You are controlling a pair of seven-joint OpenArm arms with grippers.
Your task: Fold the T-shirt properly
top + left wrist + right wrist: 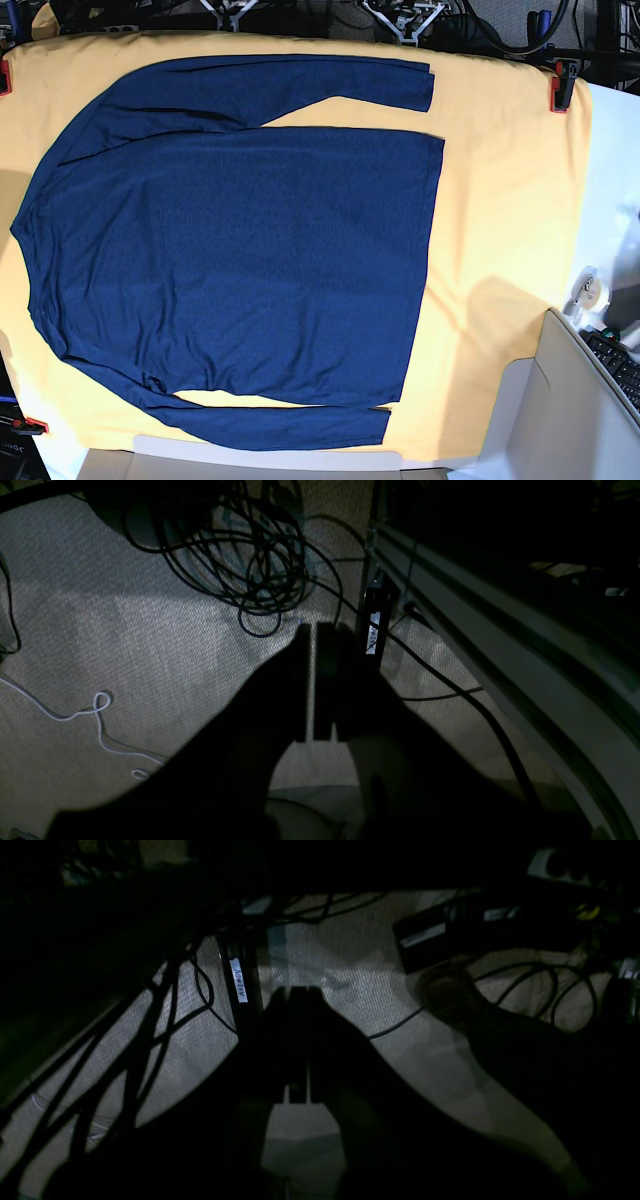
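Shirt: spread flat, unfolded, sleeves out, on yellow cloth over tabletop, every fold still to do; left pincer and right pincer: closed, empty, hanging off the tabletop over floor cables.

A robotics lab or workshop. Coiled black cables lie on grey carpet beside an aluminium frame rail. Red clamps pin a yellow cloth to the surface's corners; a keyboard sits nearby.

closed left pincer, coiled black cable, carpet
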